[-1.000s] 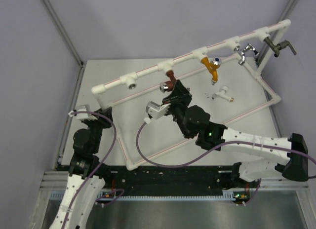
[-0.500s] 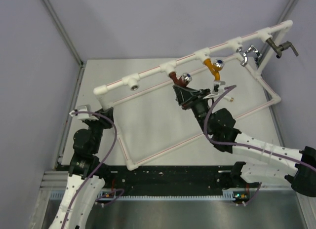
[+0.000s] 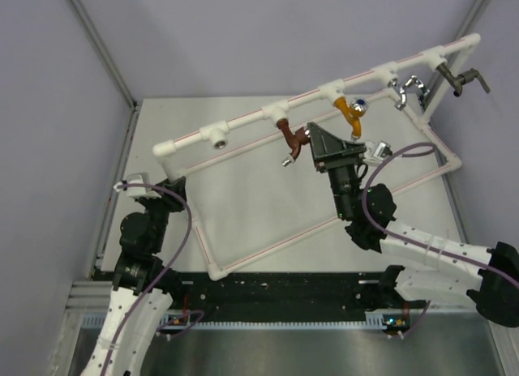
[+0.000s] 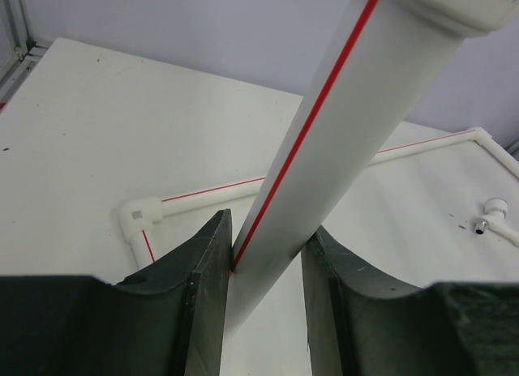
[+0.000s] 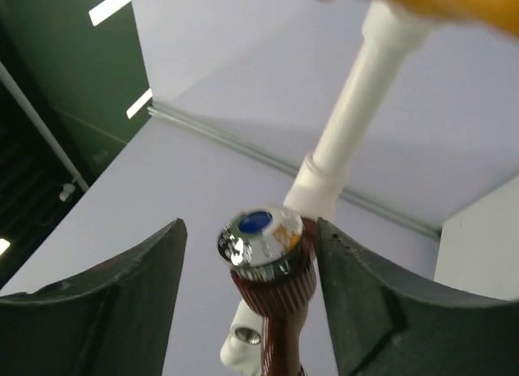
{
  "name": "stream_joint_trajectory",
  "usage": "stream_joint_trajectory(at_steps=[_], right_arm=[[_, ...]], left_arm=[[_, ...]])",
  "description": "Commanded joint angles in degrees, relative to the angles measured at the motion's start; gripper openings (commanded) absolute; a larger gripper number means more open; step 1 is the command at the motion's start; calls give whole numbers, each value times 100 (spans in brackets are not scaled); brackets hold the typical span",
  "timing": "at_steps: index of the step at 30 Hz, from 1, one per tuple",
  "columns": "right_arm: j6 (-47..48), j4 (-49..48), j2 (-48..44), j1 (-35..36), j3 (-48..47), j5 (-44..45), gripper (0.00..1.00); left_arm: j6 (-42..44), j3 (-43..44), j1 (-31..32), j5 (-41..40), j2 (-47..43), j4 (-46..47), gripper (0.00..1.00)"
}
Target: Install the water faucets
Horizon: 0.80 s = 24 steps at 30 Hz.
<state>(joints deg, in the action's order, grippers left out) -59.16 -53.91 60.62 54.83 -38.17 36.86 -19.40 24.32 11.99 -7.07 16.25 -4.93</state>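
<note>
Just now opening the right gripper (image 5: 247, 228) off the reddish-brown faucet (image 3: 293, 141), leaving it hanging by itself from the pipe frame (image 3: 243, 121), probably installed already, and still clamping this frame with the left gripper (image 4: 266, 230)

Overhead and right-wrist views share brown faucet (image 3: 293, 141).
</note>
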Motion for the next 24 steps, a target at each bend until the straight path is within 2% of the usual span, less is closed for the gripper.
stream_joint_trajectory(at_steps=[1, 2, 4, 6, 9, 14, 18, 21, 24], right_arm=[[1009, -1262, -594, -166, 151, 208, 85], [1272, -1236, -717, -165, 213, 146, 99], [1764, -913, -989, -174, 284, -20, 99], [2318, -141, -1332, -166, 241, -205, 99], [3775, 1132, -1789, -165, -101, -688, 99], [7026, 3883, -1791, -157, -1427, -1872, 99], [9188, 4765, -1738, -25, -1746, -2525, 99], [10911, 5590, -1493, 308, -2088, -2124, 99], [12266, 5971, -1211, 799, -2265, -1438, 99]], left_arm=[[-609, 29, -12, -49, 27, -237, 0], [-609, 29, -12, -57, 36, -237, 0], [-600, 29, -12, -58, 45, -237, 0], [-592, 38, -12, -66, 45, -237, 0], [-600, 47, -12, -58, 71, -228, 0], [-591, 56, -12, -40, 98, -219, 0], [-591, 47, -12, -49, 98, -202, 0], [-583, 56, -12, -40, 124, -201, 0], [-583, 56, -12, -31, 124, -210, 0]])
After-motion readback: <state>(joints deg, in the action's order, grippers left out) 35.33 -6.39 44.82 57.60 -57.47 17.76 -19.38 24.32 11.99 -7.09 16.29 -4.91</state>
